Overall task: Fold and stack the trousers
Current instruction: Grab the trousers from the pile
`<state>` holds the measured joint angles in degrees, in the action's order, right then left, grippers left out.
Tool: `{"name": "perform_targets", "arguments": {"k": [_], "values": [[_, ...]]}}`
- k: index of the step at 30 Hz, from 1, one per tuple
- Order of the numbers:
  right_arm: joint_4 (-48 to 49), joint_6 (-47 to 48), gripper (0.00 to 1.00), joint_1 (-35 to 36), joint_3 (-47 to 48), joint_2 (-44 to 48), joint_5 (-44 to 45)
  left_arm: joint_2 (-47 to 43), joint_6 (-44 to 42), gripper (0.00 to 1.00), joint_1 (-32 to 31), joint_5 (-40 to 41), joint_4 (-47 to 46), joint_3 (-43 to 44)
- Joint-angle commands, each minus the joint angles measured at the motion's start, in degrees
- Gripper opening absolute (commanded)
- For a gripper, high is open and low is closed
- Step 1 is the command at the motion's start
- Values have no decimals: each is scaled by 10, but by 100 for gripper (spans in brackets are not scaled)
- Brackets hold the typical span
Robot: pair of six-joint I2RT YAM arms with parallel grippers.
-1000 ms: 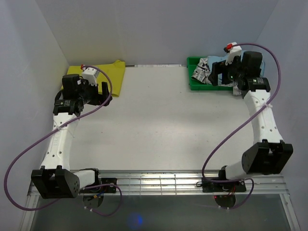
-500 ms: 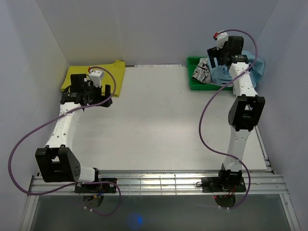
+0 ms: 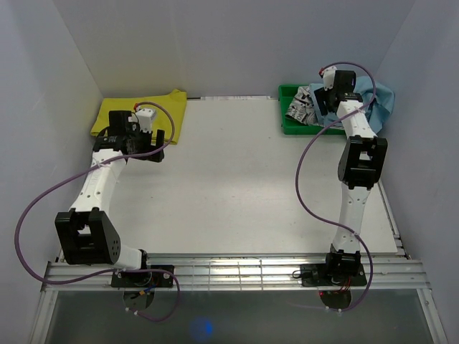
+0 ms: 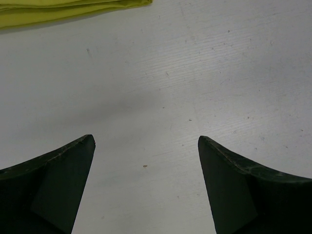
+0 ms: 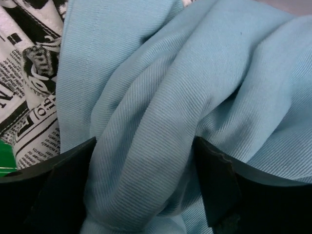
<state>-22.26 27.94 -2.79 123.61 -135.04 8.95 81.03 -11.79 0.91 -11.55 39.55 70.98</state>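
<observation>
From the overhead camera I see the left arm reaching to the far left corner, its left gripper (image 3: 149, 147) over the white table (image 3: 237, 186) just beside a flat yellow garment (image 3: 168, 107). The right arm stretches to the far right corner, where the right gripper (image 3: 323, 109) sits over a green bin (image 3: 287, 123). The trousers (image 3: 380, 97), light blue and bunched, lie in the bin's right part and spill over its far right side. A black-on-white printed garment (image 3: 300, 107) is crumpled in the left part of the bin.

On my left wrist feed, the left gripper (image 4: 145, 141) has its fingers spread wide with only bare table between them. The edge of the yellow garment (image 4: 58, 12) shows along the top.

On my right wrist feed, the right gripper (image 5: 144, 141) is starting to close, with a thick fold of the trousers (image 5: 161, 97) bulging between its fingers. I cannot tell whether the pads touch the cloth. The printed garment (image 5: 29, 97) lies at the left, and a sliver of the green bin (image 5: 5, 163) shows beneath it.
</observation>
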Motion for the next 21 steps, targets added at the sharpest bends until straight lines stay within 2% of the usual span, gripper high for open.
{"name": "perform_targets", "arguments": {"k": [1,2,3,5,6,7,10,16,21], "values": [[16,3,76,-28,-12,11,64,-1,-7,98,1,-2,4,3],[16,3,64,-29,-6,12,62,0,-7,98,1,-3,4,4],[16,3,45,-29,-1,18,61,0,-6,98,1,-5,4,4],[18,4,28,-29,11,25,56,-2,-7,98,1,-6,4,3],[18,4,11,-29,15,36,55,-1,-7,98,1,-7,5,2],[18,4,8,-29,18,44,53,-3,-6,98,1,-7,8,0],[17,-8,8,-30,19,90,32,-8,-6,98,1,1,10,-8],[35,-71,8,-28,-35,241,-116,-32,18,98,1,35,-3,-36],[49,-126,8,-16,-66,357,-243,-48,66,98,1,-10,-1,-26]]}}
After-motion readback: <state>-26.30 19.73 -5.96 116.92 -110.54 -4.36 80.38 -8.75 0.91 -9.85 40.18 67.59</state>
